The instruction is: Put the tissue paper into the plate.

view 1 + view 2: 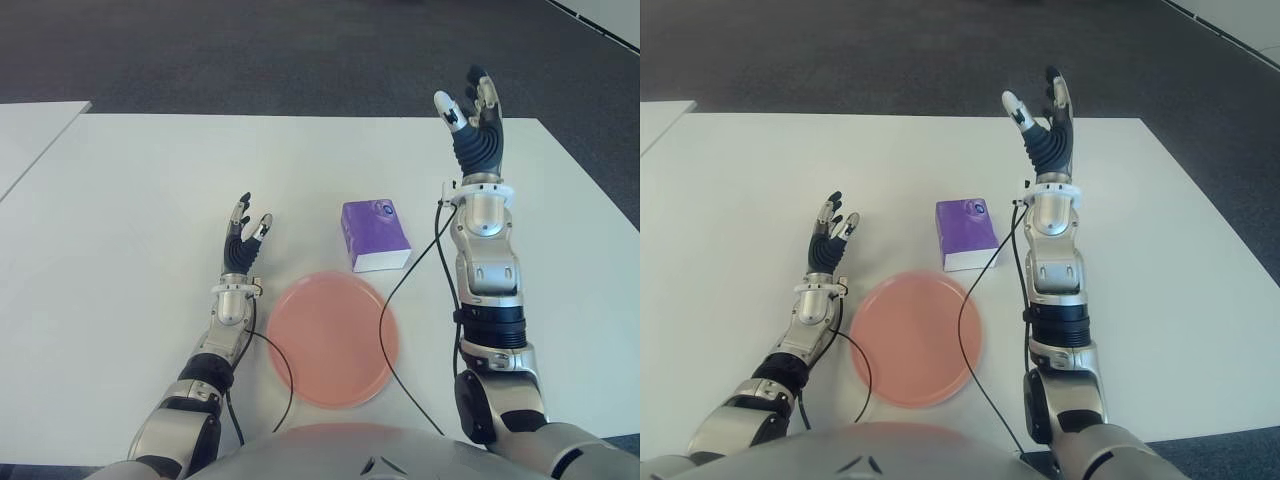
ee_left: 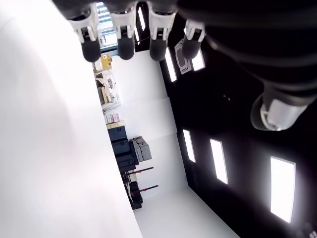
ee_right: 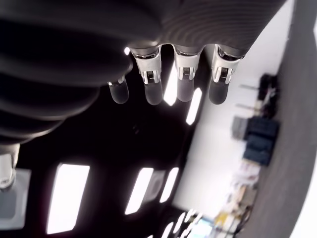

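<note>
Tissue paper [image 1: 375, 233] beside plate [image 1: 332, 338], untouched

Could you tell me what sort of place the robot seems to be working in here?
Probably an office or lab room: a wide white table on dark grey carpet, and in the left wrist view, ceiling light panels with shelves of boxes against a wall.

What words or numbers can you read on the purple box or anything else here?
None can be read.
Purple tissue pack: a small round mark shows on its top, too small to read.
Pink plate: plain, no writing.
White table: no writing.
Left hand and right hand: no labels visible.
</note>
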`<state>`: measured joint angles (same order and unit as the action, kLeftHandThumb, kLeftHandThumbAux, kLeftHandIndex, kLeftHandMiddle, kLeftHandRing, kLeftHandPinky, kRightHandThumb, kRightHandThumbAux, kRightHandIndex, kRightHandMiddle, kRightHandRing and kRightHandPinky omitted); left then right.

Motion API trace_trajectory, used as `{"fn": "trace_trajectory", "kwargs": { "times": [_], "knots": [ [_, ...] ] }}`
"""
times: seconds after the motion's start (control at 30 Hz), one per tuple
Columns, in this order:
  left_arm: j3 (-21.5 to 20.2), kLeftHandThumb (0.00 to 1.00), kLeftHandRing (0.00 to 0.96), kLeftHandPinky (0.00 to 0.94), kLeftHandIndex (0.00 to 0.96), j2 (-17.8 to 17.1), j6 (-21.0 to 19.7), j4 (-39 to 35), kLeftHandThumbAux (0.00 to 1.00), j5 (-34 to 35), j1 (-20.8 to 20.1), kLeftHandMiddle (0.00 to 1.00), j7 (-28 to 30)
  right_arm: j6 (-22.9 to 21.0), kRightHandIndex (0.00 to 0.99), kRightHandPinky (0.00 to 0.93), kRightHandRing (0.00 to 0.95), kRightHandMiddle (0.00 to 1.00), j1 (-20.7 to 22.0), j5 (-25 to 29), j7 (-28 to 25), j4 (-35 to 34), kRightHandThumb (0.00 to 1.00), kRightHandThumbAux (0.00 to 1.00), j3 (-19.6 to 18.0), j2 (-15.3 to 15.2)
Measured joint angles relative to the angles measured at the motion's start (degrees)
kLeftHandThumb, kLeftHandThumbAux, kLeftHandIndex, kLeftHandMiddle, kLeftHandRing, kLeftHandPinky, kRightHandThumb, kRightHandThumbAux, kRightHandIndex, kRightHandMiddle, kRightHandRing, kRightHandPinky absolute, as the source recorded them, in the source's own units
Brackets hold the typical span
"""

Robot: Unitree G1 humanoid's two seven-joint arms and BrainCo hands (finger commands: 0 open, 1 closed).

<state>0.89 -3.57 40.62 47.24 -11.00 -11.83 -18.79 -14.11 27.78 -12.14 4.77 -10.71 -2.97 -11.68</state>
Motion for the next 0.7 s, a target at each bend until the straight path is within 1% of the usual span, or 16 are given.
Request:
{"fn": "trace_trajectory", "kwargs": {
  "times": [0.1,0.27,0.37,0.47,0.53,0.63,0.7],
  "knots": [
    [0.0,0.004,0.000,0.000,0.000,0.0,0.0,0.2,0.393,-0.2,-0.1,0.000,-0.2,0.9,0.000,0.000,0.000,0.000,1.1,1.3,-3.0,-0.5,0.377,0.456,0.3,-1.4],
    [0.2,0.005,0.000,0.000,0.000,0.2,-0.2,0.3,0.401,-0.7,-0.2,0.000,-1.1,2.9,0.000,0.000,0.000,0.000,2.7,3.5,-7.5,-0.5,0.405,0.486,2.0,-1.7],
    [0.2,0.009,0.000,0.000,0.000,0.5,-0.3,0.3,0.403,-0.8,-0.3,0.000,-1.1,4.6,0.000,0.000,0.000,0.000,3.8,4.1,-10.5,0.9,0.413,0.498,3.8,-1.9],
    [0.1,0.015,0.000,0.000,0.000,0.7,-0.3,0.5,0.404,-0.7,-0.4,0.000,-1.1,7.8,0.000,0.000,0.000,0.000,5.5,2.1,-12.5,4.0,0.410,0.500,6.8,-2.8],
    [0.1,0.018,0.000,0.000,0.000,0.9,-0.3,0.6,0.405,-0.7,-0.6,0.000,-1.1,10.4,0.000,0.000,0.000,0.000,6.9,-0.1,-13.6,6.3,0.405,0.496,8.9,-4.1],
    [0.1,0.020,0.000,0.000,0.000,1.2,-0.4,0.6,0.407,-0.7,-0.6,0.000,-1.1,14.4,0.000,0.000,0.000,0.000,8.8,-3.5,-16.3,9.1,0.391,0.446,11.7,-7.1],
    [0.1,0.019,0.000,0.000,0.000,1.2,-0.5,0.6,0.409,-0.7,-0.7,0.000,-1.1,18.8,0.000,0.000,0.000,0.000,10.4,-4.8,-18.1,12.8,0.378,0.415,13.2,-9.4]
  ]
}}
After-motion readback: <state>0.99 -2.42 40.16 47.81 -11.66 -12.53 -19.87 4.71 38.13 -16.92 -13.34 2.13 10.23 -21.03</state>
